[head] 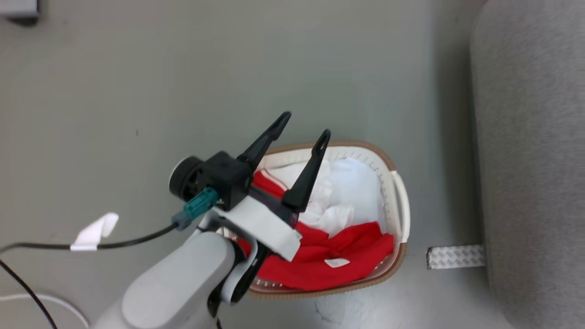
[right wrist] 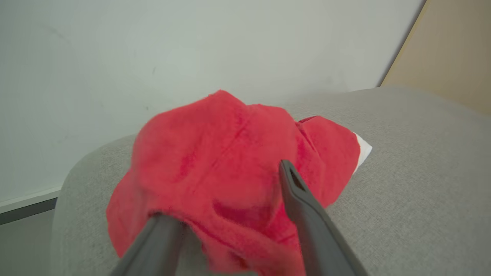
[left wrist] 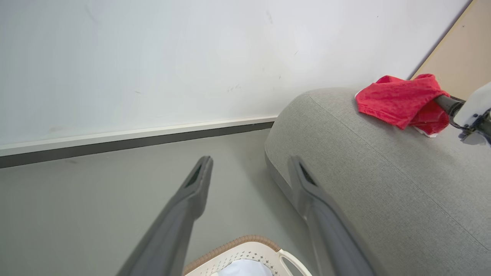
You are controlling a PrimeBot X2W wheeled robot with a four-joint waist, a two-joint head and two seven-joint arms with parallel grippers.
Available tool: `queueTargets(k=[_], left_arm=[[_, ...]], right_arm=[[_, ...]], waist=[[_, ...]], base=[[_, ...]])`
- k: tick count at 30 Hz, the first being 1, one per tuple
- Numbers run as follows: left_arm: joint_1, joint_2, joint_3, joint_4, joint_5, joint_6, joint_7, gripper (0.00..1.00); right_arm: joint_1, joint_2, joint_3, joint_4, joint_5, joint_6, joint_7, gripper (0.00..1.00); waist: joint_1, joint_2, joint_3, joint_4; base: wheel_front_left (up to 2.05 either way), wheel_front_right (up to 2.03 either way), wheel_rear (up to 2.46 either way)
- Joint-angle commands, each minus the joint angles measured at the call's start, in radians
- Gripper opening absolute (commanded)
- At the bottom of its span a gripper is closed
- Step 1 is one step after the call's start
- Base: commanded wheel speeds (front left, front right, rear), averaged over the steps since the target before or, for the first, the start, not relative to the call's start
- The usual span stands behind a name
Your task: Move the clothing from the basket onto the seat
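Overhead and wrist views of a laundry transfer. The basket [head: 396, 180], oval and cream-white with a brown rim, stands on the grey floor [head: 137, 91] just beside the seat [head: 530, 160], a grey upholstered sofa with a rounded end. A ribbed metal foot [head: 454, 257] of the sofa shows near the basket's lower corner.

Clothing [head: 320, 258] lies inside the basket as a crumpled bright red layer carrying a small white label. Pale white fabric [head: 352, 183] is bunched against the far wall beside it.

The left gripper [head: 305, 124] hangs above the basket's left part, its fingertips reaching the far rim. Its two dark fingers are spread wide, with nothing between them and clear of the fabric below. A black cable [head: 132, 240] with a white tag trails from its wrist across the floor.

A second red garment [right wrist: 215, 153], with a white edge showing at one corner, lies heaped on top of the seat, near its rounded end and close to the pale wall [left wrist: 153, 57].

The right gripper [right wrist: 226, 191] is at this heap with its fingers standing well apart, not pinching. In its wrist view the cloth drapes over the tip of the left-hand finger, while the right-hand finger lies bare on top of the fabric.
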Motion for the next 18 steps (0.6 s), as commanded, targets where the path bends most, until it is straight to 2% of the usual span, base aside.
queueTargets(k=[1,7,14,18], left_arm=[[0.019,0.007,0.004,0.007,-0.008,0.002,-0.006,1.0],[0.103,0.029,0.03,0.04,-0.037,0.026,-0.032,1.0],[0.208,0.046,0.074,0.068,-0.036,0.065,-0.054,1.0],[0.288,0.025,0.128,0.071,-0.021,0.087,-0.06,1.0]], right_arm=[[0.029,0.009,0.014,-0.01,-0.002,-0.002,-0.003,1.0],[0.193,0.074,0.124,-0.108,0.039,-0.002,-0.003,1.0],[0.41,0.194,0.265,-0.352,0.162,-0.002,-0.002,1.0],[0.546,0.232,0.363,-0.474,0.232,-0.002,-0.001,1.0]], waist=[[-0.0001,0.0,-0.046,-0.022],[-0.0001,0.0,-0.16,-0.058],[-0.0001,0.0,-0.299,-0.069],[-0.0001,0.0,-0.378,-0.049]], base=[[0.0,0.0,0.0],[0.0,0.0,0.0],[0.0,0.0,0.0],[0.0,0.0,0.0]])
